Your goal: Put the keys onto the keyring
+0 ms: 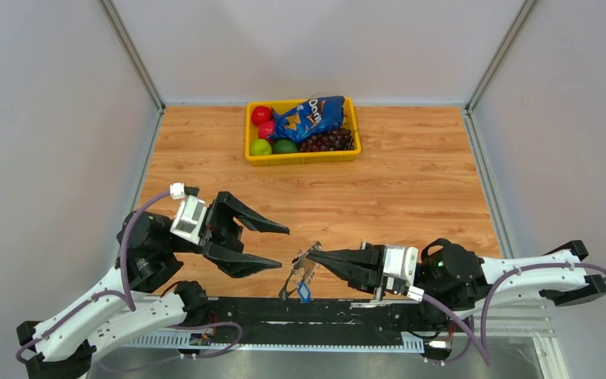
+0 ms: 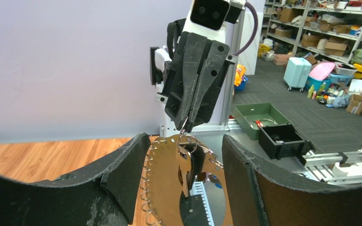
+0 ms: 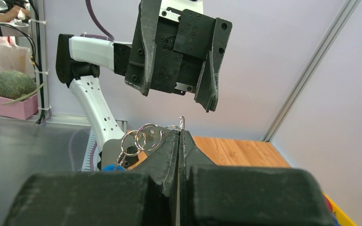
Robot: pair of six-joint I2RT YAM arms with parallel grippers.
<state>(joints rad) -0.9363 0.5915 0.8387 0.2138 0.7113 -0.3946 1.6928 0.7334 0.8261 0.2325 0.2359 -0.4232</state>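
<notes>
My right gripper point(image 1: 313, 254) is shut on a small wire ring at the top of the keyring point(image 1: 298, 275) and holds it in the air near the table's front edge. The keyring is a shiny silvery oval band point(image 2: 162, 183) with a blue piece point(image 1: 304, 294) at its lower end. A silvery key point(image 2: 185, 165) hangs from a small ring against the band, with a dark shape behind it. Linked small rings point(image 3: 143, 137) show beside my right fingertips point(image 3: 179, 134). My left gripper point(image 1: 282, 247) is open and empty, its jaw tips just short of the keyring without touching it.
A yellow basket point(image 1: 302, 156) at the far middle of the wooden table holds red and green fruit, dark grapes and a blue chip bag point(image 1: 309, 117). A black rail point(image 1: 323, 312) runs along the near edge under the keyring. Grey walls stand on both sides.
</notes>
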